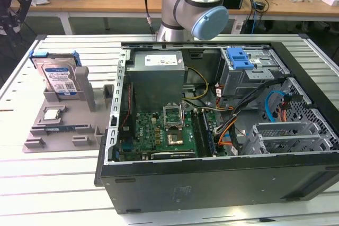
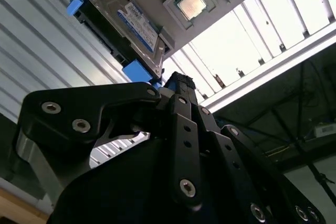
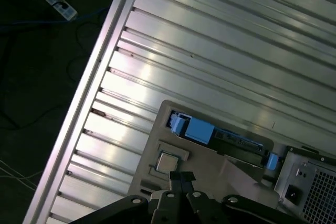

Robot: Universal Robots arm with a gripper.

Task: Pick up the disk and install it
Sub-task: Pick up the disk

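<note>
The disk (image 1: 59, 78), a silver hard drive with a white-and-blue label and a blue carrier frame, leans upright in a slot of the grey holder tray (image 1: 58, 125) at the exterior view's left. Both wrist views look down on the disk (image 2: 128, 24) (image 3: 199, 129) from well above. My gripper (image 2: 176, 83) (image 3: 181, 177) hangs clear of it, its black fingers pressed together and nothing between them. In the exterior view the arm's base (image 1: 193, 3) stands behind the computer case.
An open computer case (image 1: 212, 130) lies to the right of the tray, with a motherboard (image 1: 164, 133), a power supply (image 1: 158, 72) and a drive bay with a blue latch (image 1: 241, 56). A small square silver chip (image 1: 53, 113) (image 2: 190, 4) (image 3: 167, 163) sits on the tray. The table top is ribbed metal (image 3: 220, 40).
</note>
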